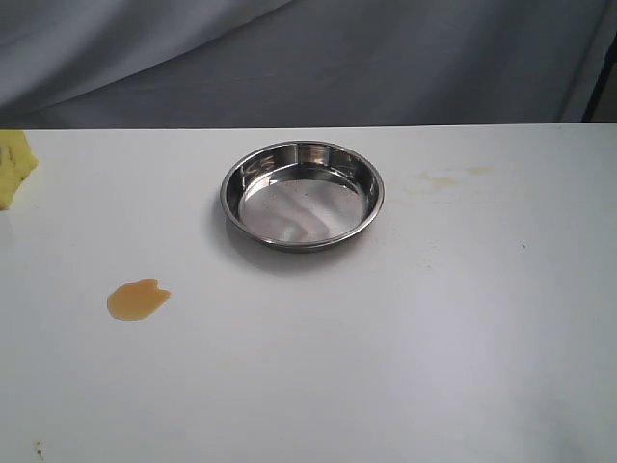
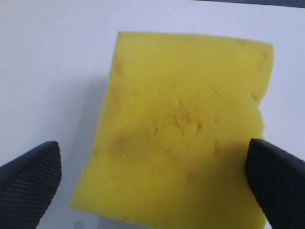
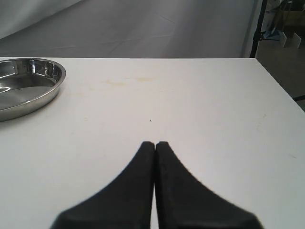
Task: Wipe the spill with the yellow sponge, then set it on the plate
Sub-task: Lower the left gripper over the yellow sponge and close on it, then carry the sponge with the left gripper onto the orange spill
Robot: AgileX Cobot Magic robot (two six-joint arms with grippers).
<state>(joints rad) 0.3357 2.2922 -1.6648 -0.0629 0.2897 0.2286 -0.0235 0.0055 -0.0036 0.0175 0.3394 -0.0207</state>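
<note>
From the exterior view, you have the plate (image 1: 302, 243) mid-table towards the far side, empty. The spill (image 1: 138, 299) lies to the near left of it, well apart, and looks unwiped. The sponge (image 1: 13, 166) just shows at the far left edge of the table (image 1: 434, 338). Neither arm shows here.

In the left wrist view, your left gripper (image 2: 152, 157) hangs over the sponge with its jaws spread wide, one finger (image 2: 33, 181) clear of the foam and the other at its opposite edge. It straddles the block, nothing grasped, a stance that suits closing on it.

In the right wrist view, your right gripper (image 3: 155, 145) is clenched and empty, well above bare table to the right of the plate, out of the way.
</note>
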